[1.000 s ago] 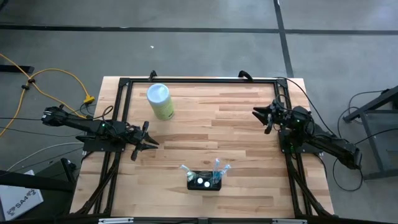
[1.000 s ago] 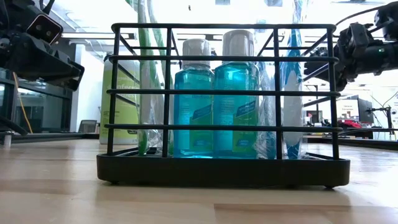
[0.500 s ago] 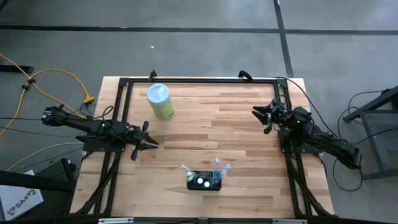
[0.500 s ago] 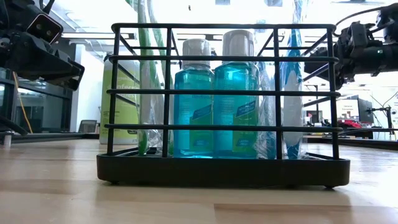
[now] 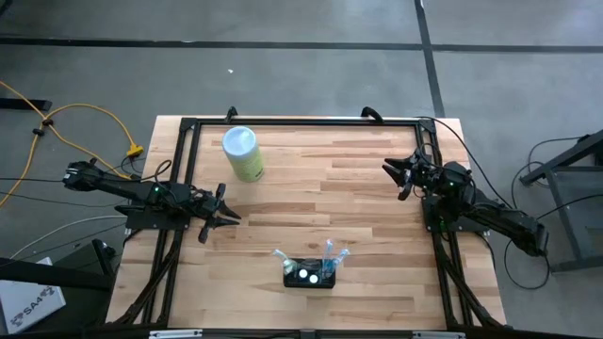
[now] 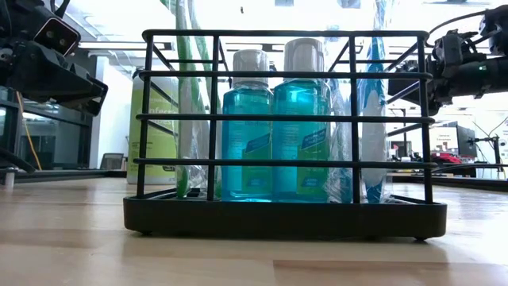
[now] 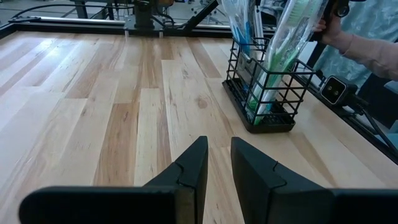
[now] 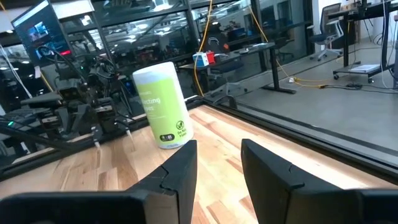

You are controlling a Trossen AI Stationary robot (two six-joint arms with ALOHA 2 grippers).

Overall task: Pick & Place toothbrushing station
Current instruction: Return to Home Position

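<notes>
The toothbrushing station (image 5: 310, 274) stands at six o'clock on the worktop (image 5: 358, 198). The left pincer (image 7: 218, 144) at nine and the right pincer (image 8: 217, 146) at three are both apart and empty. A wild swing could tip it.

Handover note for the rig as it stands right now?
Left end effector: open, empty, over the table's left side. Right end effector: open, empty, over the right side.
Black wire organizer sits near the front edge, centre, holding two blue mouthwash bottles and wrapped toothbrushes. Green canister stands back left.
Done: no toothbrush lies loose on the table. Left: likely just parking both arms.
</notes>
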